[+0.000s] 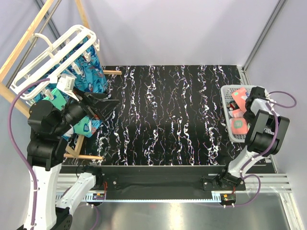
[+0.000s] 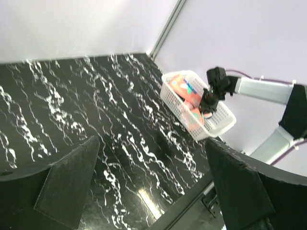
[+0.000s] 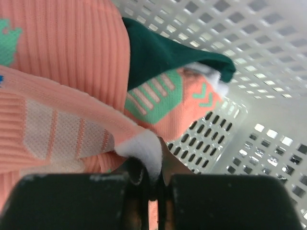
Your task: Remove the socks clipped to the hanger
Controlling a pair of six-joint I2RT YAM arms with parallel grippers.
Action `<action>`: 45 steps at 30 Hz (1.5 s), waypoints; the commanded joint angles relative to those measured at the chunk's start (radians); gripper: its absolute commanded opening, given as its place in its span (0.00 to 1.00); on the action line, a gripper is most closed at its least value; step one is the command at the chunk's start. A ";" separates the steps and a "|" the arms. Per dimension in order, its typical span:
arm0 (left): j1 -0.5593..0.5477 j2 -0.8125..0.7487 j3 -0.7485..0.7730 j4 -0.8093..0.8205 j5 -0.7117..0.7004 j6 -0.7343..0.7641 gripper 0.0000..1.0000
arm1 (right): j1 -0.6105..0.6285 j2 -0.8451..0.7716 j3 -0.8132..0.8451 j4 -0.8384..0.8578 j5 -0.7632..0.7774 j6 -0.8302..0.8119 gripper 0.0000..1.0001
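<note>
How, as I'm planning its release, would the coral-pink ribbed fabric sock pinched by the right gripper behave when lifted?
Probably floppy: the coral-pink ribbed fabric sock folds and sags from the shut right gripper. Likely light, being thin knit. Its ribbed texture should resist slipping.

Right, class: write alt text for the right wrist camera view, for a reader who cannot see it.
The right pincer is shut on the white tip of a pink sock inside a white mesh basket. A dark green sock lies beside it.

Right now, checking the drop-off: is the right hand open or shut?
Shut: the right hand pinches a coral sock between nearly touching fingers, inside the white basket.
</note>
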 commanded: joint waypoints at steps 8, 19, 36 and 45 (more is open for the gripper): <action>-0.004 0.041 0.121 -0.084 -0.110 0.046 0.99 | -0.002 -0.285 -0.002 0.005 -0.193 -0.013 0.59; -0.001 0.233 0.482 -0.423 -0.445 0.140 0.99 | 0.447 -0.534 0.044 0.220 -0.386 -0.102 0.85; -0.003 0.176 0.537 -0.618 -0.780 0.189 0.95 | 1.327 0.010 0.355 0.816 -0.722 -0.364 0.84; -0.003 0.110 0.454 -0.612 -0.948 0.155 0.90 | 1.454 0.357 0.687 0.926 -0.879 -0.460 0.83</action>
